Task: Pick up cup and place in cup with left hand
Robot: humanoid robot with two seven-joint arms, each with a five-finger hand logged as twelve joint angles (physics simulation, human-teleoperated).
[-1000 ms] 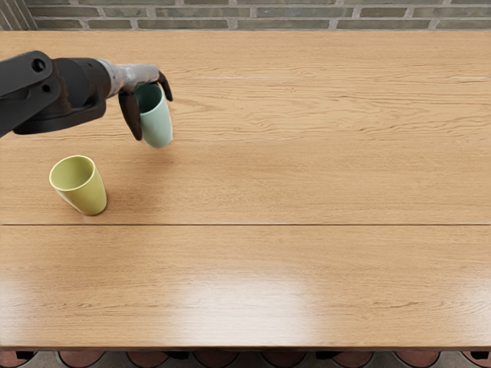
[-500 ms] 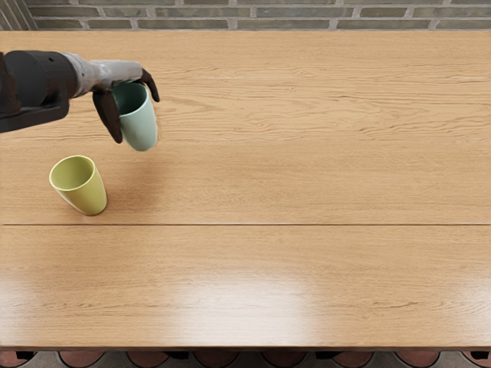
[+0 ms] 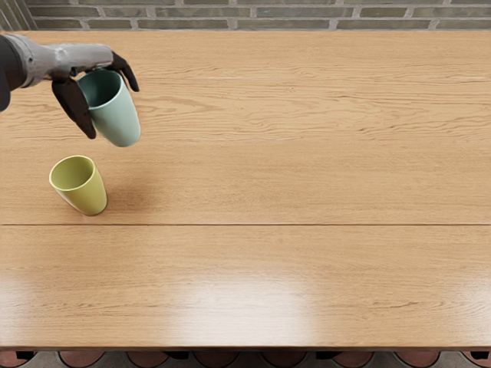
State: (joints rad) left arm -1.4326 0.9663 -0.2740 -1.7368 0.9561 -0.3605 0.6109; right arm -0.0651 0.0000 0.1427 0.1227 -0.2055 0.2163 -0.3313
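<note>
One tapered teal cup [image 3: 116, 116]: is gripped by left hand [image 3: 83, 57], black fingers [image 3: 74, 107] half-curled round it, beyond one tapered yellow-green cup [image 3: 90, 193]; base presumably left free for nesting.

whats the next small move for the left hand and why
Probably ease the left hand a little toward the near edge and slightly left, keeping its grasp, to bring the teal cup over the green cup. The teal cup is held beyond the green one in the view and a bit to its right, and the green cup's open mouth faces up.
</note>
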